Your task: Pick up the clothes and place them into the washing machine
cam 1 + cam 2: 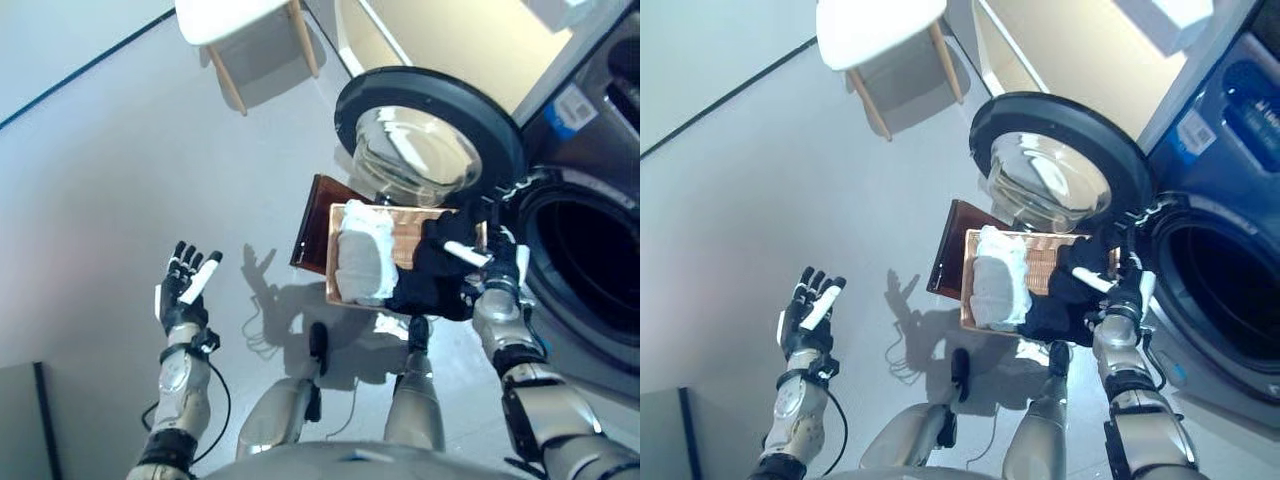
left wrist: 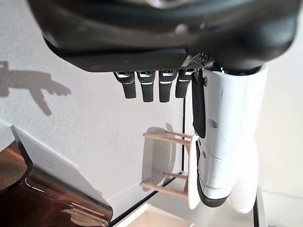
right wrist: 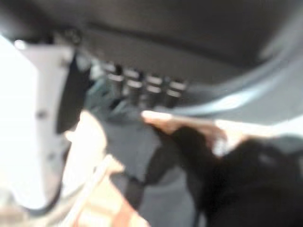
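Step in hand: I judge I am reaching for the dark garment to lift it out of the basket and carry it to the washing machine
My right hand: over the dark garment at the basket's right end, by the drum opening; my fingers run out fairly straight in my wrist view, thumb standing apart, nothing clamped that I can make out
My left hand: out to my left over bare floor, fingers straight and spread, holding nothing
Clothes: the dark garment hangs over the basket's near right corner; a white bundle lies at the basket's left end, touching the dark one; neither is in the drum yet
Washer door: swung wide open, standing just beyond the basket, so the way into the drum is free on my right
How to grip: sink my fingers well into the thick of the dark cloth before curling, so a fold and not just an edge is caught
How to lift: rise until the hanging part clears the basket rim, or it may drag the basket along
How to carry: swing right, low past the door edge, into the drum mouth
Watch for: the white bundle snagging and coming up with the dark cloth
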